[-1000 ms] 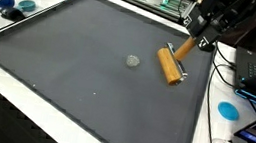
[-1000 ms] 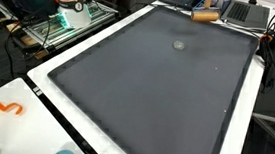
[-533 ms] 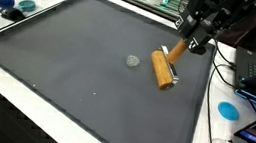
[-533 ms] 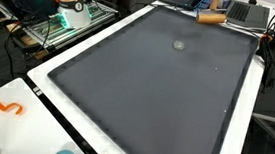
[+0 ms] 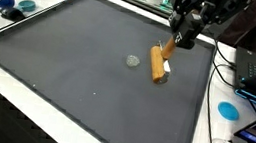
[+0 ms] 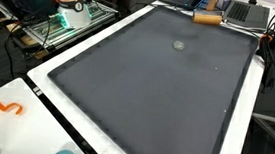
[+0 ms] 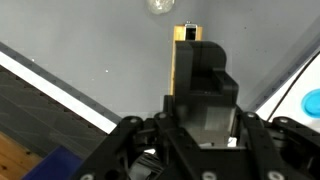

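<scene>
Claw (image 5: 177, 38) pinching the wooden roller (image 5: 156, 63) at its upper end, by the pale stub handle. The jaws look pressed onto it, but the contact itself is partly hidden in every view. In the wrist view the claw body blocks the fingers, and only the roller's tan barrel (image 7: 182, 65) shows past it, pointing away from the camera.

Roller is above the dark mat (image 5: 70, 53), far side, near the mat's edge. Its barrel is held up off the mat. In an exterior view it shows only as a small orange-brown bar (image 6: 205, 20) at the far edge. Small grey disc (image 5: 132, 59) lies just beside the roller and apart from it. It is also seen on the mat (image 6: 178, 45) and at the top of the wrist view (image 7: 160, 6). The mat covers most of the white desk (image 6: 28, 123).

Handling, judged:
- Stiff, solid wood, and light to moderate in weight.
- Not fragile.
- The round, smooth barrel will likely roll or swing if let loose.
- It may twist in the pinch when held so far from its middle.
- Safest hold is probably the handle close to the barrel, or across the barrel's middle with the jaws square to its axis.
- The mat looks grippy, so dragging the barrel could catch rather than slide.
</scene>
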Controlling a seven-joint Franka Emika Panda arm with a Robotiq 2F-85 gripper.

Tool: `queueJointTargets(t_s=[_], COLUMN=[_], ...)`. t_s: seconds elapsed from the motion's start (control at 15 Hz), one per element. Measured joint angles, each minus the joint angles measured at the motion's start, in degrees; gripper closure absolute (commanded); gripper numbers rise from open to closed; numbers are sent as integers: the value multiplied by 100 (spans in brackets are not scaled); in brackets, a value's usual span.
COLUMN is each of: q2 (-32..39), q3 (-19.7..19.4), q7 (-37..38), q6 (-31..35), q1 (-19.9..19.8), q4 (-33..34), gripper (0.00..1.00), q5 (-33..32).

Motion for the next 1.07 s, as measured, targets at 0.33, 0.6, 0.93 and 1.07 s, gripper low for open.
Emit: queueJointTargets(t_s=[0.33, 0.6, 0.93, 1.07], q2=[43, 74, 84, 75], q3=[-46, -84, -154, -187], q7=[-44, -129, -139, -152], q6=[-299, -415, -493, -484], q1=[-161, -307, -511, -600], q4=[180, 303, 384, 384], gripper=[76, 76, 76, 76], q5=[265, 494, 715, 755])
